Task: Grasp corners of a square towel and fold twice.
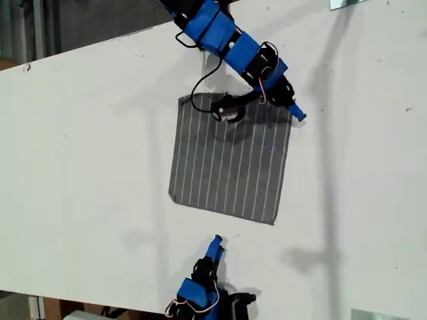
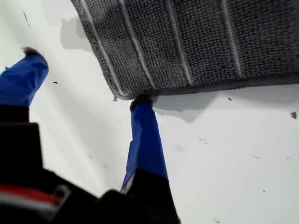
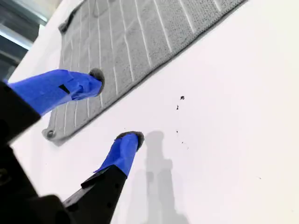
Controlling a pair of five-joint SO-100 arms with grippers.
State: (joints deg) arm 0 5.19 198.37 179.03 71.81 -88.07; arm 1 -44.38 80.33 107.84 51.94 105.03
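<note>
The grey towel [image 1: 230, 160] with thin white stripes lies flat and unfolded on the white table [image 1: 87, 153]. My first gripper [image 1: 298, 112] reaches in from the top of the exterior view, down at the towel's upper right corner [image 1: 289, 111]. It is open, and one fingertip [image 2: 140, 103] touches that corner [image 2: 117, 95] while the other finger [image 2: 30, 58] stands off the cloth. My second gripper [image 1: 215, 243] is at the bottom of the exterior view, short of the towel's near edge. It is open too [image 3: 114, 107], holding nothing, with the towel [image 3: 126, 37] ahead.
A black cable [image 1: 199, 93] and a black part of the first arm [image 1: 228, 108] hang over the towel's upper edge. Metal pieces sit at the exterior view's top right [image 1: 347, 3] and bottom right [image 1: 377, 315]. The table edge runs along the bottom left.
</note>
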